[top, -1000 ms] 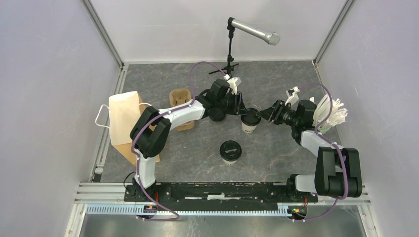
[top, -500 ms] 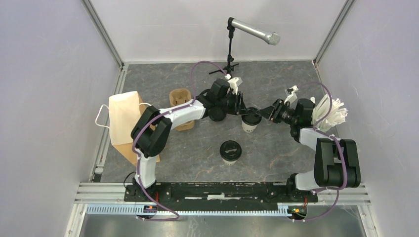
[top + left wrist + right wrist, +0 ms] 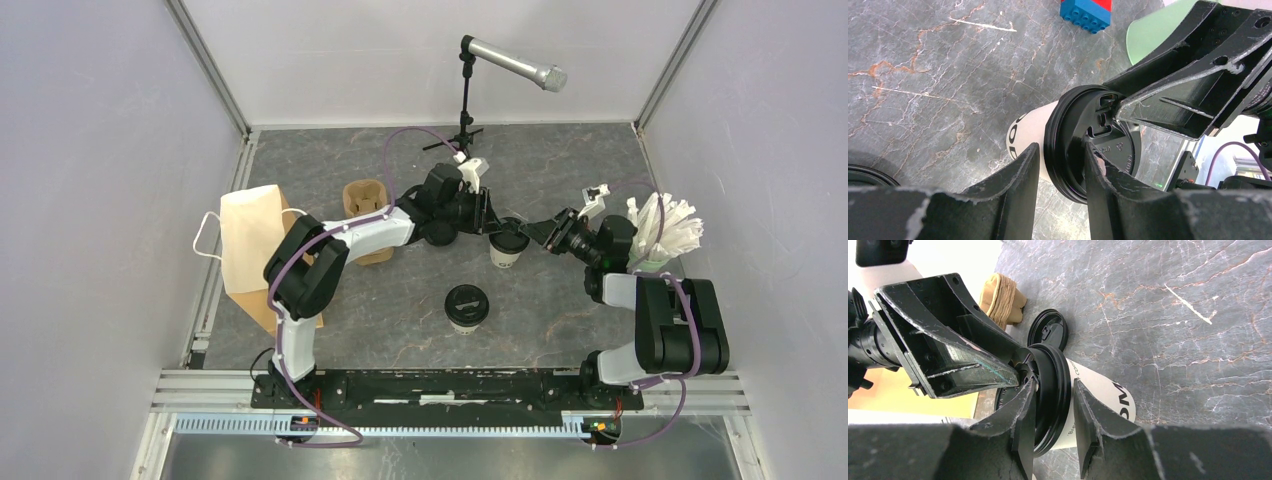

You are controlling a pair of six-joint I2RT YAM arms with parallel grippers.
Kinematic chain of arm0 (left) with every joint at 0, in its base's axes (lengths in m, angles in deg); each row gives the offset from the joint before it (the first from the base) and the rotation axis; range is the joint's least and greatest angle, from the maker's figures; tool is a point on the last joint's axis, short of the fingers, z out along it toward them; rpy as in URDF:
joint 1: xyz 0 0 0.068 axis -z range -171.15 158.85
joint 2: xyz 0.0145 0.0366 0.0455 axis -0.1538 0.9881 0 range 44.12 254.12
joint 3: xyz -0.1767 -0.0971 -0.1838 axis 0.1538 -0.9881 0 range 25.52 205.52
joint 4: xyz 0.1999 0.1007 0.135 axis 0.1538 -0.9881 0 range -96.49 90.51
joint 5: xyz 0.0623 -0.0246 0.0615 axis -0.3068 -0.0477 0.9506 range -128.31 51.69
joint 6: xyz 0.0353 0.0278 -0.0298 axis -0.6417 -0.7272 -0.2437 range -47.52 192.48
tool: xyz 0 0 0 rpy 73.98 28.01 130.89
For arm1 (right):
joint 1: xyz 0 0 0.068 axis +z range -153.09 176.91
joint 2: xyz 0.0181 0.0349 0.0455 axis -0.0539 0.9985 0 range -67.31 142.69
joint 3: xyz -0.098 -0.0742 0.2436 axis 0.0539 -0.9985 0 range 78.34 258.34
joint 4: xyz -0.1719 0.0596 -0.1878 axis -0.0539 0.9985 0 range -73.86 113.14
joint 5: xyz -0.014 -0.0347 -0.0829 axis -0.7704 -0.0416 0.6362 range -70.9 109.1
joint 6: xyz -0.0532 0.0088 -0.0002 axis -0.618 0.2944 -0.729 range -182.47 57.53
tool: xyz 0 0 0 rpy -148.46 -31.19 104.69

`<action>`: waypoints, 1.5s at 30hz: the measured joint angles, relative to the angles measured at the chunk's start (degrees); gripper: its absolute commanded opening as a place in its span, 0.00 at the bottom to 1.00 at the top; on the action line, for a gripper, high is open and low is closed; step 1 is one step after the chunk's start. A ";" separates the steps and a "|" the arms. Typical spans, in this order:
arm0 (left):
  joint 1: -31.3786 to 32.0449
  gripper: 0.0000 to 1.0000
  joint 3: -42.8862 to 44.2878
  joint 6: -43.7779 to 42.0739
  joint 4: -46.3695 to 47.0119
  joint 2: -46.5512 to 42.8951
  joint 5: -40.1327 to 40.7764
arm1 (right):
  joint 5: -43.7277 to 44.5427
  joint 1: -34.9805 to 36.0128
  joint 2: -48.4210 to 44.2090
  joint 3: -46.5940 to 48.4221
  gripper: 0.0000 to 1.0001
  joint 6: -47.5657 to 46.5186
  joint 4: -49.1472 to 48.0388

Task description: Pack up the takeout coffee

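Pinching the lidded cup (image 3: 1025, 135) is left end effector (image 3: 1059, 150); right end effector (image 3: 1054, 385) grips it too.

White cup (image 3: 505, 256), black lid (image 3: 509, 240); grey veined table (image 3: 560, 160); brown carrier (image 3: 365, 198); tan bag (image 3: 250, 240).

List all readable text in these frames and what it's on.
Far cup, right wrist view: "CO" and a large "M"-like shape; the rest is hidden, so no whole word reads.
Far cup, left wrist view: round letters, perhaps "O" and "D".
Black lid: embossed marks, too small to read.
Near cup: nothing legible from above.
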 measured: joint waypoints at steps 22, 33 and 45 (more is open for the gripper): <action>-2.34 0.62 5.68 0.35 -9.51 -0.37 -2.40 | 8.26 2.95 -4.94 24.39 0.63 -12.31 36.22; -2.75 0.78 9.07 -0.11 -19.23 -4.70 -1.40 | 17.79 11.28 -10.62 26.25 0.85 -23.26 52.37; -2.75 1.00 0.57 -3.10 -33.70 -29.66 8.76 | 27.41 26.64 -25.35 27.10 0.98 -34.03 61.64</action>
